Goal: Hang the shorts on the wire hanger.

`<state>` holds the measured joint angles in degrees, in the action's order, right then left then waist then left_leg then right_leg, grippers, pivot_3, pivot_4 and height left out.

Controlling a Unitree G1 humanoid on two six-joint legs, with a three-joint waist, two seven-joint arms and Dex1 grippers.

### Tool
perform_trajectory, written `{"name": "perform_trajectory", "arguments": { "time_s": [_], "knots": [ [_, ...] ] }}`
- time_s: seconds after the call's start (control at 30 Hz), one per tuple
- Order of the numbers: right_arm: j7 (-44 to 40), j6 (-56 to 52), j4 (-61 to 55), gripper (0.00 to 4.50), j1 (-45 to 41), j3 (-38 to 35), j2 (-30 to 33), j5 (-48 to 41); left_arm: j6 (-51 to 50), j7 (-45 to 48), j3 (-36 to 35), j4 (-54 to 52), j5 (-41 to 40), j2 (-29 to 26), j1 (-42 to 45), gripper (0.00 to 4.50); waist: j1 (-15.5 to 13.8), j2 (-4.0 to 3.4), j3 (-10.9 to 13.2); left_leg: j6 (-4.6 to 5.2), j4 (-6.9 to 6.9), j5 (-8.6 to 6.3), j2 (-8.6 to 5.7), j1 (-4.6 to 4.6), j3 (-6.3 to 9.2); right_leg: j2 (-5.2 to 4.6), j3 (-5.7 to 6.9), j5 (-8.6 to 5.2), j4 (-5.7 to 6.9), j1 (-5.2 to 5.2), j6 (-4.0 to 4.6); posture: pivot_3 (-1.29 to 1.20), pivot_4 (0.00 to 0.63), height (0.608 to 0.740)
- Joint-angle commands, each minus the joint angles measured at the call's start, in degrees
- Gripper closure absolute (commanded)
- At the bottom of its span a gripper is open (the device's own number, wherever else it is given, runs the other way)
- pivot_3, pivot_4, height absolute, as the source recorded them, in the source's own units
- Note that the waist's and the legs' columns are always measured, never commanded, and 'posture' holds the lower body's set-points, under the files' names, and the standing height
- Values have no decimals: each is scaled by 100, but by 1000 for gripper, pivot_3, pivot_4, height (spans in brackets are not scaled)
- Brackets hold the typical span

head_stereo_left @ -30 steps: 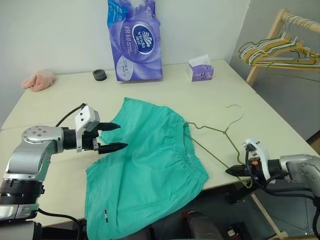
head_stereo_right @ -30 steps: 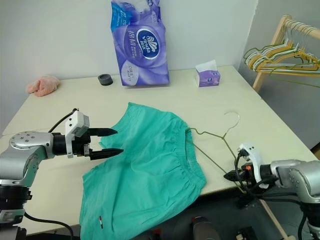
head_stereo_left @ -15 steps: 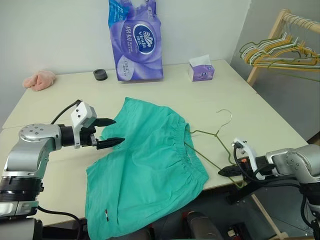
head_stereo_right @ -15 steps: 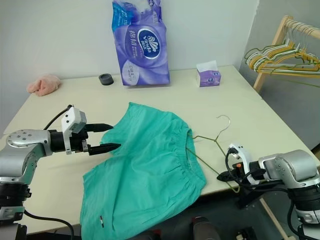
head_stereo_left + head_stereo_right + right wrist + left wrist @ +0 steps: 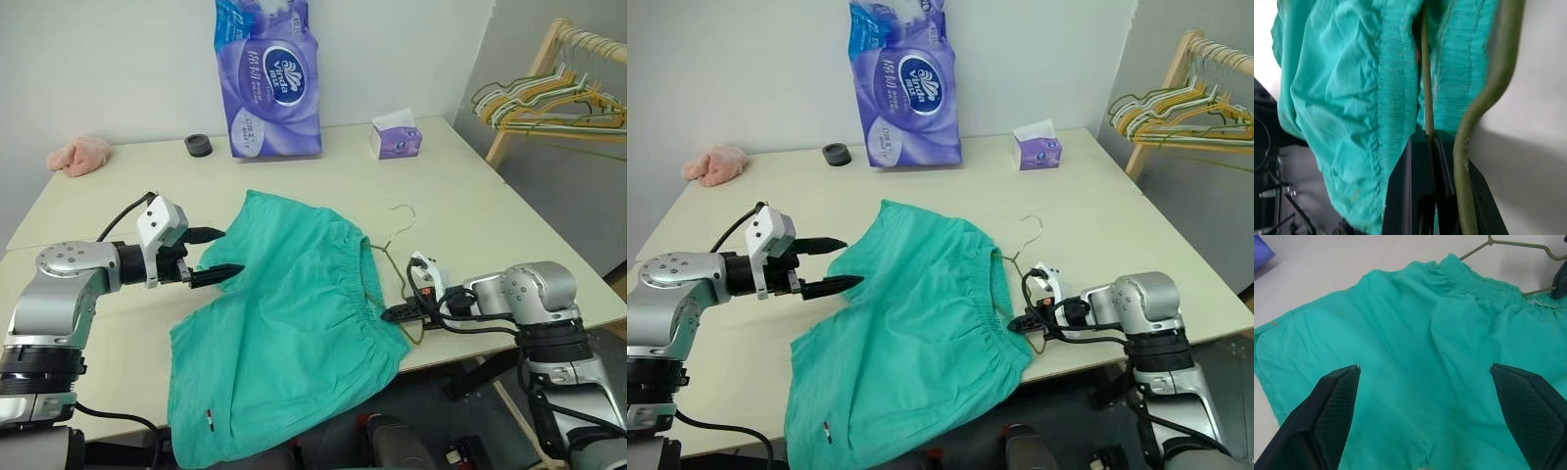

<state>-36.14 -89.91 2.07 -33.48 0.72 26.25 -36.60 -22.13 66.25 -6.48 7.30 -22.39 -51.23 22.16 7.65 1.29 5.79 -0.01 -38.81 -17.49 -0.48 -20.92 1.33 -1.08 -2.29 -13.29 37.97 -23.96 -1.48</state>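
While the shorts (image 5: 294,323) lie spread flat on the pale bench (image 5: 470,220), one teal-green leg hangs over the bench's near edge, with a small white-red tag (image 5: 208,423) low on that leg. The gathered waistband runs along the side of the shorts that faces the right arm.

Beside that waistband lies the wire hanger (image 5: 397,250), thin and olive-green. Its hook (image 5: 402,211) curls on the bench on the far side of the waistband, and one of its wire arms runs in under the waistband.

At the waistband's near end is the right gripper (image 5: 387,314). Its black fingers (image 5: 1420,196) are pressed together and pinch a strand of the wire hanger right at the waistband's edge, as the right wrist view shows.

On the opposite side of the shorts, the left gripper (image 5: 217,255) hovers over the cloth's edge. Its two black fingers (image 5: 1332,401) are spread wide and hold nothing.

Far beyond the shorts, near the wall, stand a tall purple pack of tissue rolls (image 5: 265,83), a small black ring (image 5: 198,146), a small purple tissue box (image 5: 396,139) and a pink cloth (image 5: 76,157). Off the bench, past the hanger side of the shorts, a wooden rack (image 5: 549,59) carries a bunch of yellow, green and white hangers (image 5: 549,103).
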Motion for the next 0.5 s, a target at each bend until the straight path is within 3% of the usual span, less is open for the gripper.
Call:
{"name": "perform_trajectory", "arguments": {
  "time_s": [0.03, 0.23, 0.5],
  "knots": [
    [-124, 371, -592, 4500, -126, -117, 363, -66, -52, -251, -259, -50, -40, 10, 128, 23, -4, -4, 3, 0, 0, 0, 0, 0, 0, 0, 0, 0, 0, 0, 0, -115, 78, 740],
    [-242, 1168, -1368, 4500, 83, 164, 815, 51, 193, -823, -408, 383, 78, 193, 532, 23, 2, -2, 1, 0, 0, 0, 4, -1, 2, -1, 3, -1, 1, -3, -2, -127, 73, 740],
    [-382, 1089, -1659, 4500, 53, 123, 1140, -191, 606, -1152, -401, 982, 281, 361, 1221, 23, 19, 0, -1, 0, 0, 0, 0, -4, 1, -2, 1, 1, 1, -5, 0, -144, 54, 740]
  ]
}}
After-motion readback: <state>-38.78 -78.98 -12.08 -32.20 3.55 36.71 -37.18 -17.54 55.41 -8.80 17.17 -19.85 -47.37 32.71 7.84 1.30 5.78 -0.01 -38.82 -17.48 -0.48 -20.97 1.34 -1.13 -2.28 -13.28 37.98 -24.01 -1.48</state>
